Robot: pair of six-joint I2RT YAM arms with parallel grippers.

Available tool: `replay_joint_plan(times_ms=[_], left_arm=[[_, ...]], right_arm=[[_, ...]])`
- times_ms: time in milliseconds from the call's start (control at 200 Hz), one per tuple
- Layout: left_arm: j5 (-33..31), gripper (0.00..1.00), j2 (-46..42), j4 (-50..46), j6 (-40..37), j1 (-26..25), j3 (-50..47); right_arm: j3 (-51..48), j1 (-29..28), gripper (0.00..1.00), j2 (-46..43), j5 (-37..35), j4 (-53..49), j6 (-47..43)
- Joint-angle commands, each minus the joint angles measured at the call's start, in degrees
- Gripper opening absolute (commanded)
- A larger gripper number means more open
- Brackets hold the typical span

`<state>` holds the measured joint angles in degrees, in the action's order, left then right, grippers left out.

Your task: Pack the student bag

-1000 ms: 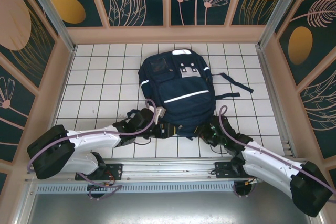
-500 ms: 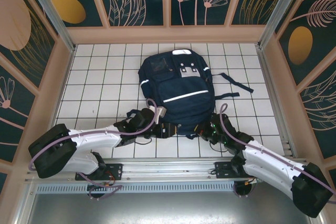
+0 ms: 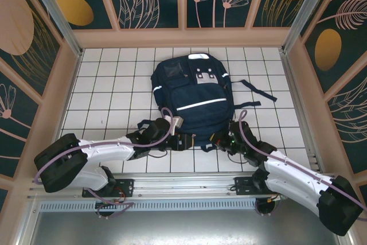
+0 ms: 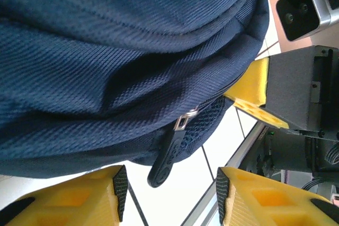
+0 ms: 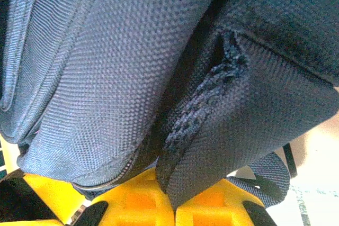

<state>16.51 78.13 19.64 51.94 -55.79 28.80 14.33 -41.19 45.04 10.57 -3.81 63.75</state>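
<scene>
Bag: the student bag point(image 3: 192, 98) lies flat at the middle of the table point(image 3: 109, 84); long axis runs away from the arms; near end sits between both tools
Right tool point(image 5: 172, 205): pinched shut on a fold of the bag's fabric
Left tool point(image 4: 169, 183): fingers parted, gripping nothing; zipper pull point(image 4: 165, 158) hangs in the gap
Key relation: pull lies just ahead of the left tool, the nearer arm; zip line runs towards the right tool

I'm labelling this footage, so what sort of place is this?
Likely a robot test cell: white gridded tabletop, boxed in by dark teal flower-painted wall panels, two white robot arms bolted to a metal rail.
</scene>
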Motion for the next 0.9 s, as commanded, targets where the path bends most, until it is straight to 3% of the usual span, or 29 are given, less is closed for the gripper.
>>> replay_joint_plan(times_ms=[0,150,330,736,891], left_arm=[[0.95,0.51,0.73,2.11,0.05,-0.24,1.63],[2.18,0.53,2.32,2.90,0.27,-0.22,2.01],[2.83,0.47,4.07,2.71,0.19,-0.15,2.75],[0.54,0.06,1.64,1.21,-0.02,2.61,1.92],[-0.85,0.00,-0.90,-1.51,-1.69,2.98,1.54]], right_arm=[[2.51,0.32,0.00,-0.23,0.95,5.57,-0.64],[2.11,0.32,0.00,-0.12,1.37,6.68,-0.12],[2.43,0.33,0.00,0.57,2.13,7.57,0.06],[1.92,0.36,0.00,0.23,1.13,5.55,-1.27],[2.70,0.84,0.00,-0.42,-2.11,1.32,-2.59]])
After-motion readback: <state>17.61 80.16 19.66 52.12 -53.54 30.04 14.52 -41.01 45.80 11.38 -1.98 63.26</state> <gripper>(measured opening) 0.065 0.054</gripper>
